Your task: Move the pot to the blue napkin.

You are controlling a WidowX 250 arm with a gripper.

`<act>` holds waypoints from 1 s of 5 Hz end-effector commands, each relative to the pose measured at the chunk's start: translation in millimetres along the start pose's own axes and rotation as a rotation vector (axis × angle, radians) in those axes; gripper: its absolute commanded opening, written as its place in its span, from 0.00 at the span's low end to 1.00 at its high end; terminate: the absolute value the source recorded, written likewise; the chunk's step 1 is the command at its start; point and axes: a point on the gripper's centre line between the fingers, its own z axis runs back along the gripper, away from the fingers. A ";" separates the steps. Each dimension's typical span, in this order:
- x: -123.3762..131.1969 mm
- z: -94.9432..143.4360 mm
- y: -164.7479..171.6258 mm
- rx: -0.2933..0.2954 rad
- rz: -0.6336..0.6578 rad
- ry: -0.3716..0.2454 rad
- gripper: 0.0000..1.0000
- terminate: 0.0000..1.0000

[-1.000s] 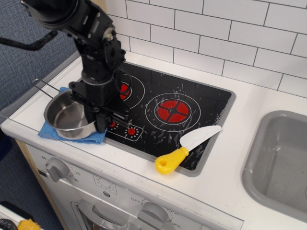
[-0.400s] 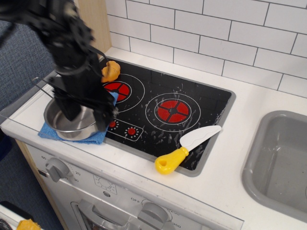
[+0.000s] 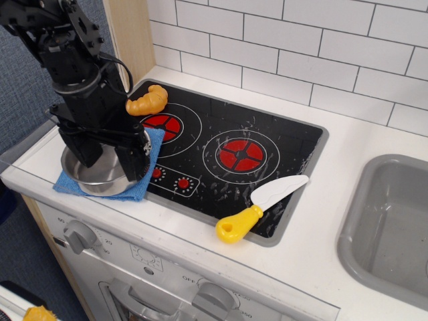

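Observation:
The small shiny steel pot (image 3: 100, 175) sits on the blue napkin (image 3: 137, 190) at the front left corner of the counter, left of the stove. My black gripper (image 3: 107, 157) hangs just above the pot, open, one finger (image 3: 134, 160) over the pot's right rim and the other over its left side. The jaws hold nothing. The arm hides the back of the pot and part of the napkin.
A yellow croissant (image 3: 148, 101) lies by the back-left burner. A yellow-handled white knife (image 3: 257, 206) lies across the stove's front right edge. The grey sink (image 3: 388, 221) is at the right. The tiled wall runs behind, a wooden post at the back left.
The arm has swung left and lifted off the pot, uncovering the croissant. The pot stays on the napkin; the jaws now stand apart above it.

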 end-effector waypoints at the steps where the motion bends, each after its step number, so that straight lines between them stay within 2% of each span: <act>1: 6.2 10.7 4.8 0.016 0.003 -0.037 1.00 0.00; 4: 6.2 10.7 4.8 0.016 0.003 -0.037 1.00 0.00; 5: 6.2 10.7 4.8 0.016 0.003 -0.037 1.00 1.00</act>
